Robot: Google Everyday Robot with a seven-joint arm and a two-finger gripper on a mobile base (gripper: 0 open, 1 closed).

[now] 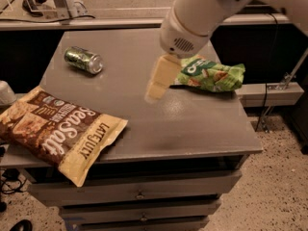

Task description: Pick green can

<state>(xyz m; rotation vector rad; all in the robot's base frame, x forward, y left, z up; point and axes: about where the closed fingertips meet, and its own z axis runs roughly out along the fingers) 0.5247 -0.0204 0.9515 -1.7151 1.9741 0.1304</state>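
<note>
The green can (83, 60) lies on its side at the back left of the grey table (192, 124), dark green with a shiny silver end facing right. My gripper (155, 94) hangs from the white arm above the middle of the table, to the right of the can and well apart from it. Its cream-coloured tip points down and to the left, above the tabletop. Nothing shows in it.
A bright green chip bag (210, 74) lies at the right, just behind the gripper. A large brown snack bag (60, 131) lies at the front left and overhangs the table's edge. Drawers (139, 194) sit below the table. A white object (5, 93) is at the far left.
</note>
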